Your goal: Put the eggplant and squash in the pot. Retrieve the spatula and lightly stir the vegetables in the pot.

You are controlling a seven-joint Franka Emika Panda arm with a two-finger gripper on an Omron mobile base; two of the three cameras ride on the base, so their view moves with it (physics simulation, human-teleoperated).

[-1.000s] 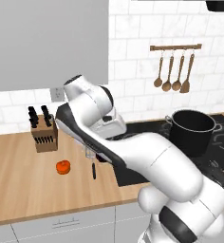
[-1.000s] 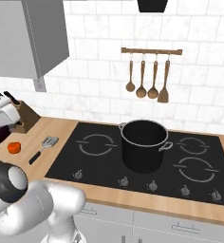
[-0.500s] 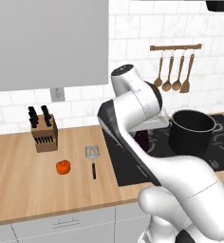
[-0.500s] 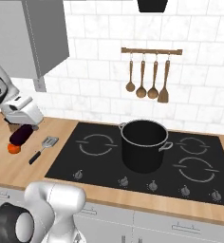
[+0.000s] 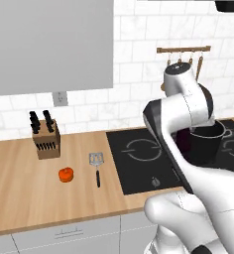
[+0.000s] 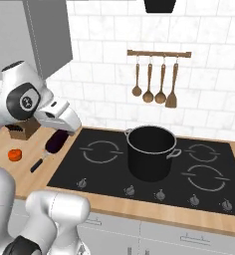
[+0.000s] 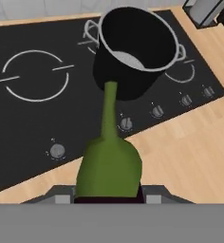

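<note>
My gripper [image 6: 58,131] is shut on the eggplant [image 6: 55,141], which hangs dark purple under the hand above the hob's left edge. The hand view looks down the eggplant's green cap and stem [image 7: 108,161] toward the black pot [image 7: 133,47]. That pot [image 6: 150,152] stands open and apart from the hand, mid-hob, and rises behind my arm [image 5: 208,141]. The orange-red squash [image 5: 65,174] rests on the wooden counter [image 6: 14,155]. Next to it lies the spatula [image 5: 96,166], with its black handle toward the front [image 6: 39,163].
A knife block [image 5: 44,141] stands at the counter's back left. Wooden spoons and a wooden spatula [image 6: 157,84] hang on a wall rail above the black hob [image 6: 104,169]. Knobs [image 7: 126,124] line the hob's front edge.
The arm has swung right from the counter, carrying the eggplant over the hob's left side toward the pot. Squash and spatula have stayed in place.
</note>
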